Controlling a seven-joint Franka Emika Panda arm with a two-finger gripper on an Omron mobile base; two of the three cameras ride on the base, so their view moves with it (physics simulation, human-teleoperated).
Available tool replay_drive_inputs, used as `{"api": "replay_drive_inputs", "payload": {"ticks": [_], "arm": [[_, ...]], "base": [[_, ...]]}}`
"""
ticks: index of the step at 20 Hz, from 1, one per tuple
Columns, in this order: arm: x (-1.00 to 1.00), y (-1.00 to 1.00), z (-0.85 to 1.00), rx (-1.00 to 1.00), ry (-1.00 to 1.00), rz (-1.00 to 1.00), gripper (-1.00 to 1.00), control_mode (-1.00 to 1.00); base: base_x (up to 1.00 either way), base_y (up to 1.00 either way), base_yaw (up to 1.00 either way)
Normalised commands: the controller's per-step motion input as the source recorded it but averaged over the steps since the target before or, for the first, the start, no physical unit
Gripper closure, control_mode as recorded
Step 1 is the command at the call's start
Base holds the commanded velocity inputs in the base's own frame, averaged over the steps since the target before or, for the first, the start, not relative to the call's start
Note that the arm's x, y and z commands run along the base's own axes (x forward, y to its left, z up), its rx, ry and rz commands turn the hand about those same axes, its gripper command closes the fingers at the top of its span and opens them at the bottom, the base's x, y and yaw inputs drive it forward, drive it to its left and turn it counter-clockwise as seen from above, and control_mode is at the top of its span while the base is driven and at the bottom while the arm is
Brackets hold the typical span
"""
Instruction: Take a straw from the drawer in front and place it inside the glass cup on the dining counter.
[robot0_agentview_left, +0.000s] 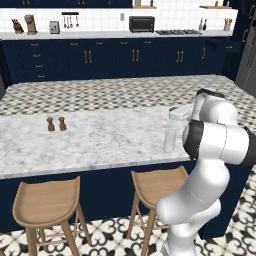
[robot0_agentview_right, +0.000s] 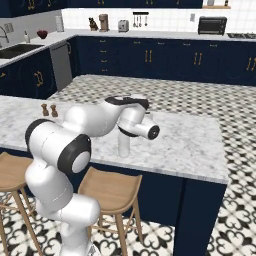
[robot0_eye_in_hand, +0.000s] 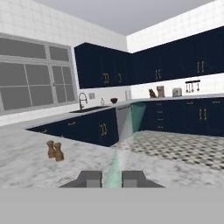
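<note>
Hand view looks out level across the kitchen, and between the two dark fingers a pale green translucent straw runs away from the camera, pinched tight at its near end so that it juts forward like a pointer. Seen from the room, the white arm folds forward over the dining worktop, its wrist held just above and beside the glass cup, which stands upright near the worktop's front edge, close to the robot's side. In the right base view the same glass cup shows beneath the wrist, partly masked by the arm, so whether the straw's tip has reached the rim cannot be told. The grip is kept narrow because the straw is thin and light; a looser hold would likely let it roll or droop. Two small brown shakers sit well apart from the glass, further along the marble, clear of the work. The straw appears to lie nearly flat, so by my reading it must tip end-down over the mouth before release. Two wooden stools stand in front of the worktop, their seats in the open.
</note>
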Motion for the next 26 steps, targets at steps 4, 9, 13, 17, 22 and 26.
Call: {"api": "replay_drive_inputs", "payload": {"ticks": [4, 9, 13, 17, 22, 26], "arm": [[0.01, 0.00, 0.00, -0.06, -0.04, 0.00, 1.00, -1.00], [0.11, -0.01, -0.01, -0.09, -0.05, 0.00, 1.00, -1.00], [0.15, 0.00, -0.08, -0.06, -0.01, 0.00, 1.00, -1.00], [0.09, 0.00, -0.23, -0.03, 0.00, 0.00, 1.00, -1.00], [0.08, 0.00, -0.35, -0.01, 0.00, 0.00, 1.00, -1.00], [0.03, 0.00, -0.32, -0.01, 0.00, 0.00, 1.00, -1.00]], "base": [[0.00, 0.00, 0.00], [0.00, 0.00, 0.00], [0.00, 0.00, 0.00], [0.00, 0.00, 0.00], [0.00, 0.00, 0.00], [0.00, 0.00, 0.00]]}}
